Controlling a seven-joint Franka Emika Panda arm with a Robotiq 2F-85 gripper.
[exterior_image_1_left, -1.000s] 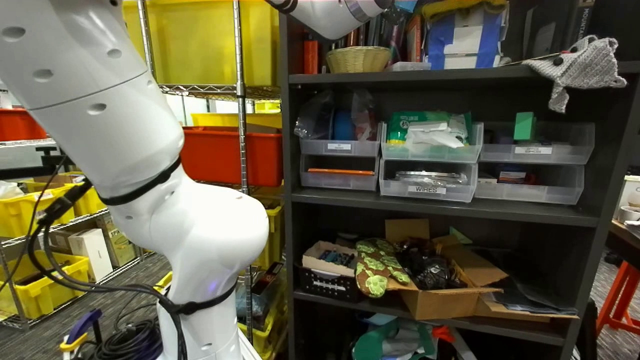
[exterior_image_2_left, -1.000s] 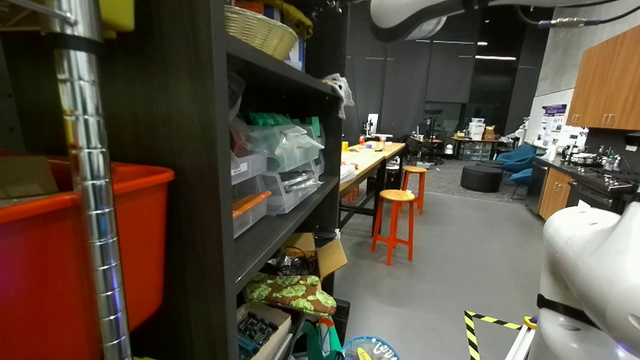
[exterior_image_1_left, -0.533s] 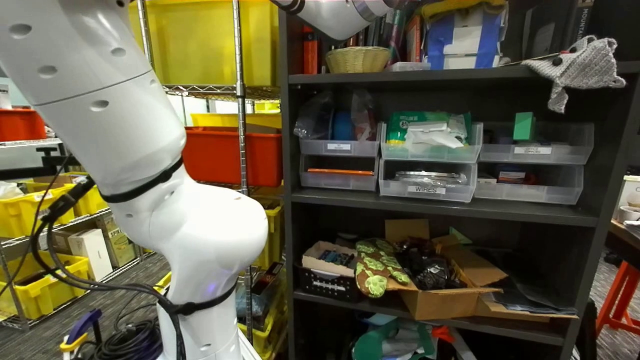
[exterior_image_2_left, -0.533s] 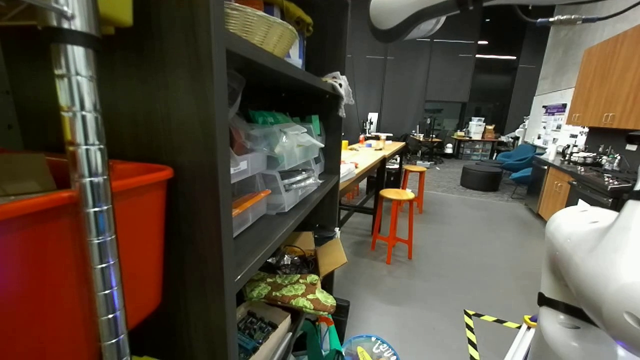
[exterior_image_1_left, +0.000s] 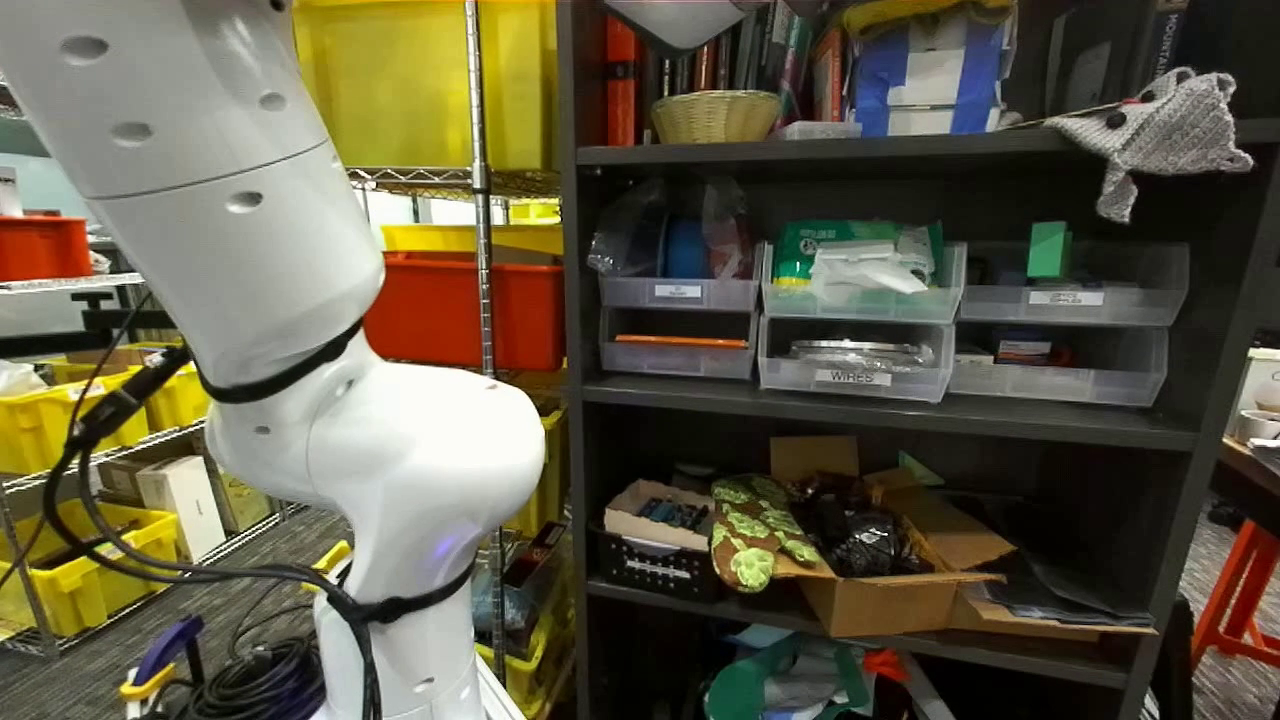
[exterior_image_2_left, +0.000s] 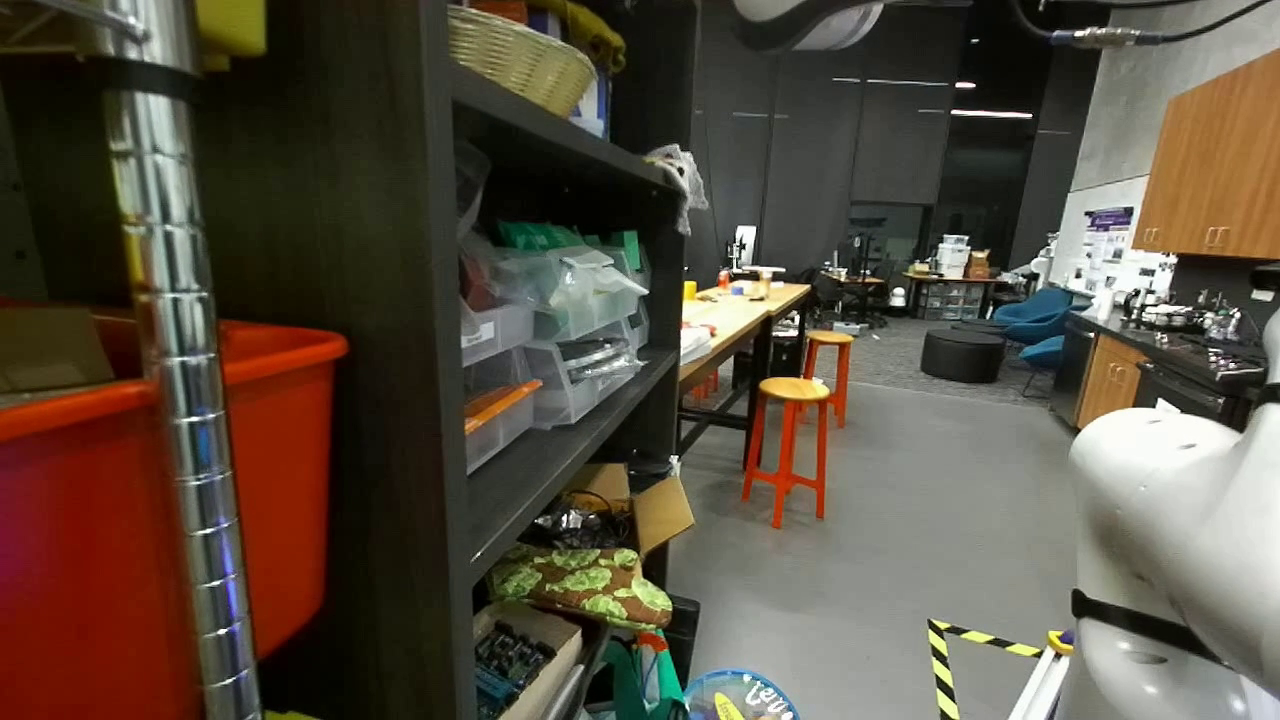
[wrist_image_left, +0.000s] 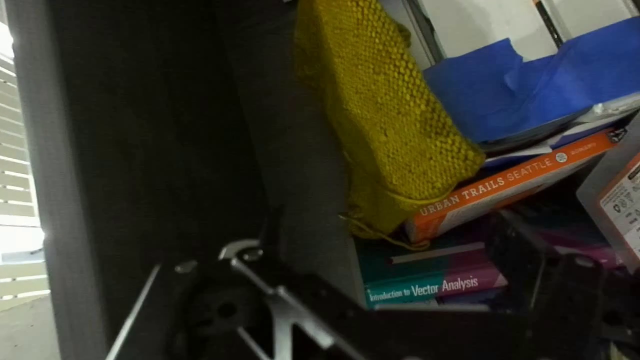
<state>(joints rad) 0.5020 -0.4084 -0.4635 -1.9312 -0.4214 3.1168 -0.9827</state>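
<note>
In the wrist view my gripper (wrist_image_left: 389, 227) stands open, its dark fingers wide apart and hard to make out in the shadow. Nothing is held between them. Beyond the gap I see a green and purple book (wrist_image_left: 435, 287) titled Introduction to Vector Analysis. Above it lies an orange book (wrist_image_left: 515, 180), Urban Trails Seattle. A mustard knitted cloth (wrist_image_left: 385, 110) drapes down near these books, a loose strand hanging from it. Blue-and-white boxes (wrist_image_left: 480, 90) are at the upper right. In both exterior views the gripper is out of frame; only arm links (exterior_image_1_left: 690, 20) show along the top.
A dark shelf unit (exterior_image_1_left: 890, 420) holds a wicker basket (exterior_image_1_left: 716, 118), a grey knitted animal (exterior_image_1_left: 1160, 140) hanging over the top shelf's edge, clear bins (exterior_image_1_left: 855, 360) and an open cardboard box (exterior_image_1_left: 890, 600). A metal rack post (exterior_image_1_left: 481, 200) stands beside it. A dark panel (wrist_image_left: 165, 125) fills the wrist view's left.
The forearm and wrist links have risen, partly leaving the top of both exterior views. The upper arm has shifted a little right in an exterior view. The shelf's contents look unmoved.
</note>
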